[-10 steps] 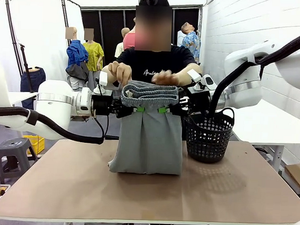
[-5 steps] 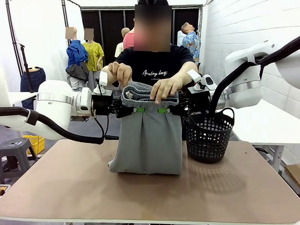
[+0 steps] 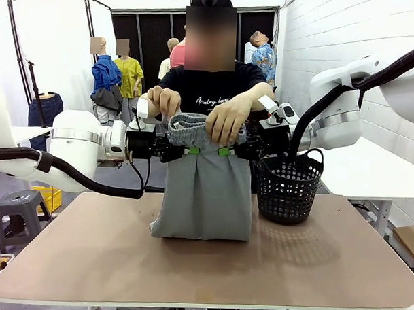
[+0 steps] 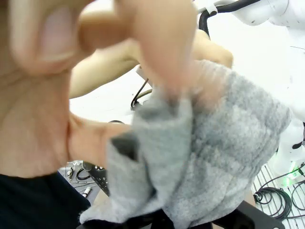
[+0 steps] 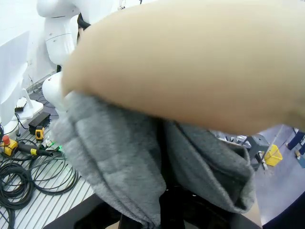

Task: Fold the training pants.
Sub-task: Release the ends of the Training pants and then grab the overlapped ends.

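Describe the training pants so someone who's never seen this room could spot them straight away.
Find the brown table in the foreground. Over its centre hangs a light grey cloth reaching the tabletop: the training pants. Unlike the stiff black mesh basket beside them, they are soft and pale, with a gathered waistband that a person's hand grips.

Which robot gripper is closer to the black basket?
The right. The right gripper pinches the pants on the side next to the basket; the left gripper pinches their other side, farther from it.
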You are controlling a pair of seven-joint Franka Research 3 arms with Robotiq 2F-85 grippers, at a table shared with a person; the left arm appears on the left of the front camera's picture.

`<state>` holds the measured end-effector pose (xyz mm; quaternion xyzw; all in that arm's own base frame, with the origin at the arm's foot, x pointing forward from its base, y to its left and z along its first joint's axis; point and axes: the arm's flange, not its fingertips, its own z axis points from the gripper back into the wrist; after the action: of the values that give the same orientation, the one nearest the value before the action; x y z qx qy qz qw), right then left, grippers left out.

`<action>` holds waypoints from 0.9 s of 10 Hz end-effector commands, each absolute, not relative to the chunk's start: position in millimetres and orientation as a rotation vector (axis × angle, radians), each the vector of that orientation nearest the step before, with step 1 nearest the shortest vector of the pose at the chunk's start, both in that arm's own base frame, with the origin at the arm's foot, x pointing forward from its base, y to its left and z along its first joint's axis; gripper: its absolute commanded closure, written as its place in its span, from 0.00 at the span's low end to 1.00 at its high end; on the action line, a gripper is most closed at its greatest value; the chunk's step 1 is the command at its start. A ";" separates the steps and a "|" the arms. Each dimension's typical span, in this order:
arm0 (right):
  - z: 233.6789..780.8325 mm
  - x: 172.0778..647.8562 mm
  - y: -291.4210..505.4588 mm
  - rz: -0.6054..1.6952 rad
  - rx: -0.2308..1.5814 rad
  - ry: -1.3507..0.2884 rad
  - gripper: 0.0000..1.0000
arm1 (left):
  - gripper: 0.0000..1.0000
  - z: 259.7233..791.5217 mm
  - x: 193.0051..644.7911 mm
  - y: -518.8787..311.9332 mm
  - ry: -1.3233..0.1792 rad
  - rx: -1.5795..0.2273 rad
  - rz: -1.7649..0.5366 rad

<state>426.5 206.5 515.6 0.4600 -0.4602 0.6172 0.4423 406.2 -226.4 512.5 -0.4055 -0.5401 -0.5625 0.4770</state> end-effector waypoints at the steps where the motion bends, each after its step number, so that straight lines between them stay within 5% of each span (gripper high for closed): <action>1: 515.4 424.1 205.5 1.518 1.161 -1.157 1.00 | 1.00 516.7 405.3 -226.5 -1.329 -0.982 -1.375; 9: 515.4 424.1 205.5 1.518 1.161 -1.157 1.00 | 1.00 516.7 405.3 -226.5 -1.329 -0.982 -1.375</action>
<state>427.1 205.1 515.9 0.4599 -0.4613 0.6161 0.4428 406.1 -226.4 512.7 -0.4054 -0.5402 -0.5625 0.4768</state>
